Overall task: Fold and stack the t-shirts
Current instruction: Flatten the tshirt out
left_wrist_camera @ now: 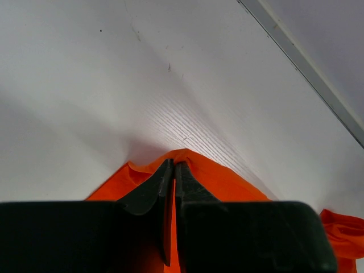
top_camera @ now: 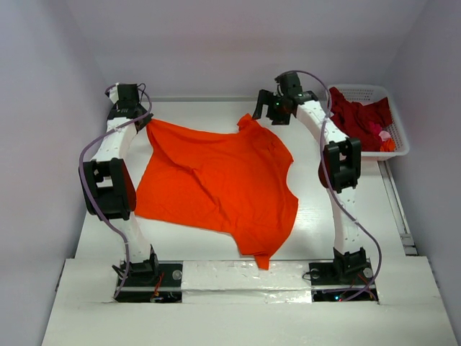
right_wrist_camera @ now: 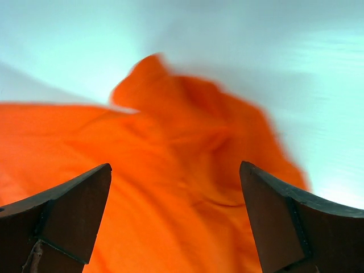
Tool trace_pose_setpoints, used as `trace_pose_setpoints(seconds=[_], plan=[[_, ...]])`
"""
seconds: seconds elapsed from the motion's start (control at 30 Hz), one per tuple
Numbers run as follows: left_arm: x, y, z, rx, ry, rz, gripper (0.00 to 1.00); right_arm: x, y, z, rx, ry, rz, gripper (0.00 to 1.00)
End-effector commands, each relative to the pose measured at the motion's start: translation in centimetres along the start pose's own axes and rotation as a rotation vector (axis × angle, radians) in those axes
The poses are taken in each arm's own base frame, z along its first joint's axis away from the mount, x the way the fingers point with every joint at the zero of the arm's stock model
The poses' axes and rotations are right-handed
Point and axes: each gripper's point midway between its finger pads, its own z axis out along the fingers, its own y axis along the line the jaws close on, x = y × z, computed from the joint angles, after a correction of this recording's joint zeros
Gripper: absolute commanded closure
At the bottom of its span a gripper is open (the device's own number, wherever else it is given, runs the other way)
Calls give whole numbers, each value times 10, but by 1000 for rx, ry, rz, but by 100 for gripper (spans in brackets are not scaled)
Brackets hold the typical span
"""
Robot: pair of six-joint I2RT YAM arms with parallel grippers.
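Note:
A bright orange t-shirt (top_camera: 216,180) lies spread and wrinkled on the white table. My left gripper (top_camera: 144,122) is shut on its far left corner, and the left wrist view shows the cloth (left_wrist_camera: 227,182) pinched between the fingers. My right gripper (top_camera: 270,108) is open just above the shirt's far right corner. In the right wrist view the orange cloth (right_wrist_camera: 170,170) lies below and between the open fingers. A dark red t-shirt (top_camera: 356,119) lies bunched in the basket at the far right.
A white plastic lattice basket (top_camera: 400,140) stands at the far right corner and holds the red shirt and a few small pink and orange bits. White walls close in the table on the left, back and right.

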Motion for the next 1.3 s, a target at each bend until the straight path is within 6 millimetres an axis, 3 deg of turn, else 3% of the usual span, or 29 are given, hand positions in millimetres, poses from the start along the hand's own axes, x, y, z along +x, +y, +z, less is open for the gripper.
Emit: trace_pose_setpoints(seconds=[0.0,0.03,0.17,0.33,0.47,0.57,0.6,0.67,1.07,1.27], plan=[[-26,-10,-11,24,-64,-6,100,-50,2,-45,23,-147,-9,0],[-26,-10,-11,26,-64,-6,100,-55,-20,-44,82,-162,17,1],[-28,-13,-12,36,-64,-11,100,-45,-67,-26,189,-114,80,6],[-30,-15,-13,42,-67,-12,100,-10,-92,-3,246,-37,113,15],[-31,-15,-15,42,-67,-12,100,5,-103,5,274,-7,129,28],[-31,-15,-16,43,-68,-13,100,0,-97,6,254,-18,139,32],[-30,-15,-16,44,-67,-14,100,4,-97,5,254,2,148,42],[-30,-15,-17,47,-66,-16,100,5,-95,7,244,10,162,49],[-33,-18,-22,58,-68,-21,100,22,-79,11,180,88,194,47],[-33,-18,-24,56,-65,-21,100,40,-66,14,154,147,222,49]])
